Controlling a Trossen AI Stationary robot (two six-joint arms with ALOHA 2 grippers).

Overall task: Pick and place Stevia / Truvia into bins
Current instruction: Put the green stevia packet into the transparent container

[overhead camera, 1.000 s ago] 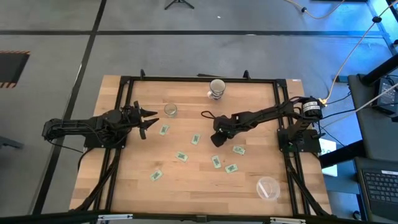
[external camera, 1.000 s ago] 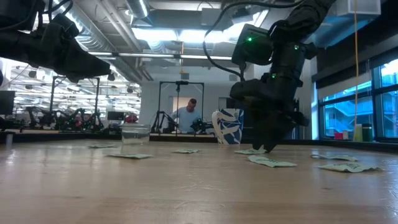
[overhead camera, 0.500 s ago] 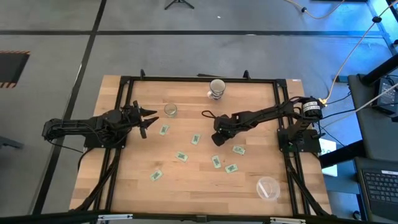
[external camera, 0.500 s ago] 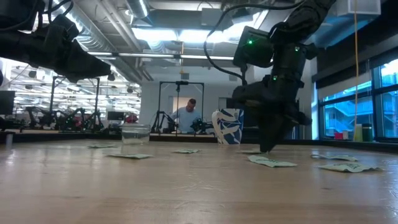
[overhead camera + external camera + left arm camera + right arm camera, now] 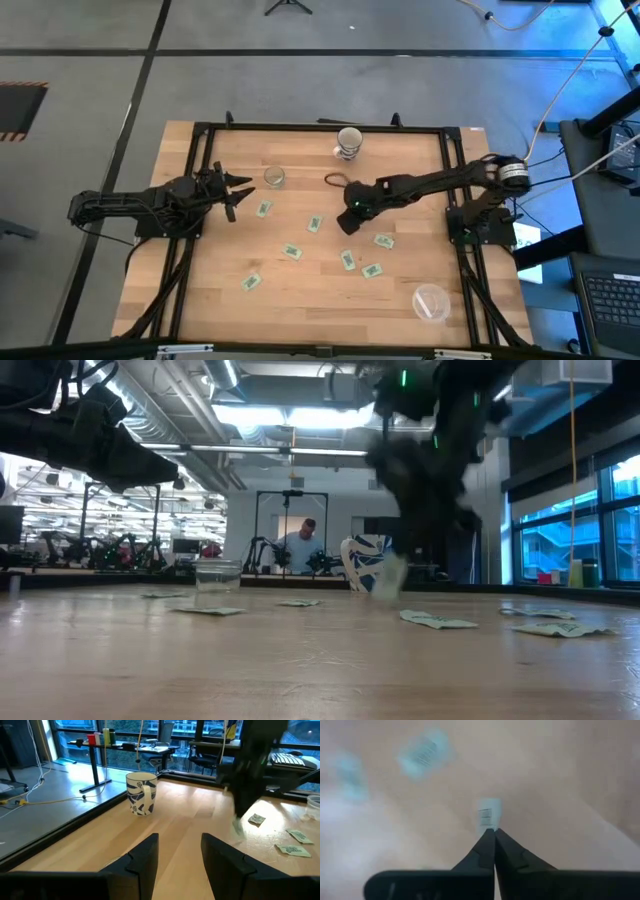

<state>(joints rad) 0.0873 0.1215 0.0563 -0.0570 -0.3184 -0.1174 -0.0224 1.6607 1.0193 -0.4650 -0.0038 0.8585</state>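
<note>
The tub [image 5: 430, 301] sits at the near right corner of the surface [image 5: 300, 290], with loose sachets [image 5: 371, 270] lying between it and the middle. Past them, mid-surface, the right end effector [image 5: 347, 222] is clenched on one sachet [image 5: 488, 814], pinched at its edge and hanging clear of the wood. This looks like the lift step; next the packet must travel near and right to the tub and be dropped over its rim. A second ago this end effector was down at the surface with fingers apart; now it has shut and risen. At far left, the left end effector [image 5: 232, 196] waits, released.
</note>
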